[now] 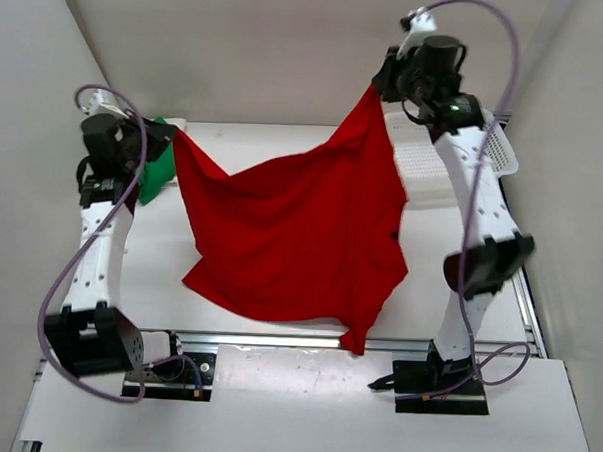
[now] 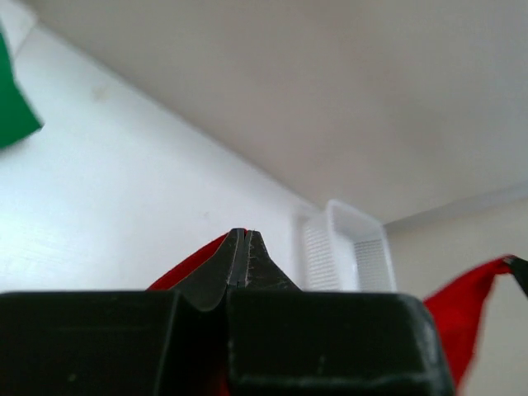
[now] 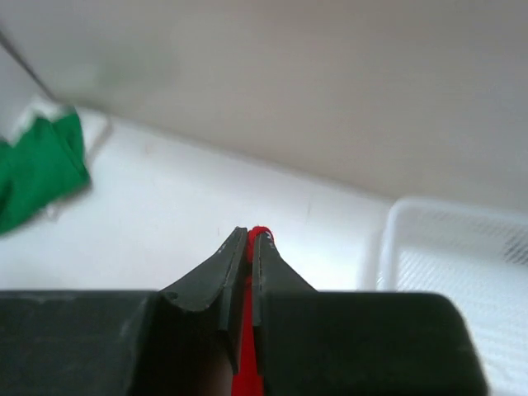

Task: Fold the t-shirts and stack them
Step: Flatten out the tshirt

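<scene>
Overhead, the red shirt [image 1: 291, 236] hung spread in the air above the table [image 1: 245, 143], held up by two corners. The left gripper [image 1: 168, 137], at about ten o'clock in the top view, was pressed together on one upper corner. Its wrist view showed the fingers closed, with red cloth at their base. The right gripper [image 1: 380, 89], raised higher at about one o'clock, pinched the other corner, and a red strip showed between its closed fingers in its wrist view. From those two corners the shirt sagged toward six o'clock, its lowest tip hanging over the rail [image 1: 256, 339]. The green shirt [image 1: 156, 170] lay bunched at nine o'clock, just beside the left gripper. The basket [image 1: 424, 166] sat at two o'clock on the table.
</scene>
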`<act>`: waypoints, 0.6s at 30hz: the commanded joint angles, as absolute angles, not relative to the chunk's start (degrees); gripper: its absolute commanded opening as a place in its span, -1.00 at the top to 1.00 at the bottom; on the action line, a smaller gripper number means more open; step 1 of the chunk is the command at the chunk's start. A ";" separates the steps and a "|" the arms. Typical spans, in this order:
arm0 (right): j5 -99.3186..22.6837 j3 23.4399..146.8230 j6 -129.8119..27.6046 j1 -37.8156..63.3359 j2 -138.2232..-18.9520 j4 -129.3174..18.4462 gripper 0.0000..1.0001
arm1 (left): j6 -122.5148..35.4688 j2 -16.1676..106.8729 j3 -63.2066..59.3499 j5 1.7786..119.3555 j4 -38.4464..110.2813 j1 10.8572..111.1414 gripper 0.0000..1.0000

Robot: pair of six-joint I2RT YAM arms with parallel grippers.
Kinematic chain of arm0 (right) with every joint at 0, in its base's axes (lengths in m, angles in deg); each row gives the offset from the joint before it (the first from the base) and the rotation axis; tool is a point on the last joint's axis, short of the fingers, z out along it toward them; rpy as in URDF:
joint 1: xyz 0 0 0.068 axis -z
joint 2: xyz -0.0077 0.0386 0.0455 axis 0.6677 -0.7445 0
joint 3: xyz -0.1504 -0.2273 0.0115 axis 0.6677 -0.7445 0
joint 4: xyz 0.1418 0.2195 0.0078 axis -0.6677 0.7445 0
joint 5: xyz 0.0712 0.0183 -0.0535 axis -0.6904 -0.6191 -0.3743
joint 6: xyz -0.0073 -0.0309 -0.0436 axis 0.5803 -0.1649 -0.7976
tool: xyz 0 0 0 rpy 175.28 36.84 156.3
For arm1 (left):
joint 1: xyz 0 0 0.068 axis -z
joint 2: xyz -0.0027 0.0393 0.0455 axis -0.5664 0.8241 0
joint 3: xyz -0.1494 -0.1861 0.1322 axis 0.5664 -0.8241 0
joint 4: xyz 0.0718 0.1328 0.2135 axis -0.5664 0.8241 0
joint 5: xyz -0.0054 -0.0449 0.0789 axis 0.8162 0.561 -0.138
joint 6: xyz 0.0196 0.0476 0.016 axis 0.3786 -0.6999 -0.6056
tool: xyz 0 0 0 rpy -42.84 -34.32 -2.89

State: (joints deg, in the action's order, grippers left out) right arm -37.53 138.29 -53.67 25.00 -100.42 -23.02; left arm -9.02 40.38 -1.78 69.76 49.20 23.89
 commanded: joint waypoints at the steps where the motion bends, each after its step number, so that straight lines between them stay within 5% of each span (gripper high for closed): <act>1: -47.89 143.08 -51.16 28.70 -108.65 -22.46 0.98 | -11.60 44.98 -2.65 63.47 46.99 26.49 1.00; 7: -51.76 152.75 -43.36 31.94 -114.22 -30.95 1.00 | -8.44 57.47 10.77 67.69 47.33 26.24 1.00; 18: -55.99 149.61 -36.73 37.50 -99.56 -41.80 1.00 | -6.15 63.29 35.33 68.39 53.14 20.61 1.00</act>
